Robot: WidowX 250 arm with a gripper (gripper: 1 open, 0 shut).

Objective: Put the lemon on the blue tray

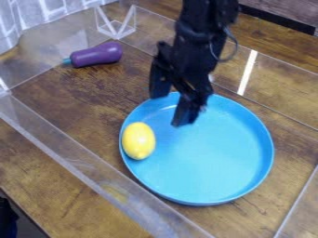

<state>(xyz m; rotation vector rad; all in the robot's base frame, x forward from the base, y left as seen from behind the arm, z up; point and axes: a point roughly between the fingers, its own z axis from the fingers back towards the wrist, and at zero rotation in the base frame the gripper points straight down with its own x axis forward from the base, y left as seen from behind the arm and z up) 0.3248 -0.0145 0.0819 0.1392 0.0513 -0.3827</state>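
The lemon (139,140), small, glossy and yellow, lies inside the blue tray (230,167) against its left rim. My gripper (174,100) hangs above the tray's upper-left edge, pointing down, its black fingers spread open with nothing between them. It is clear of the lemon, up and to the right of it.
A purple eggplant-like object (95,55) lies at the back left on the wooden table. A clear plastic wall (74,139) runs along the left and front of the table. A clear folded stand (115,20) sits at the back.
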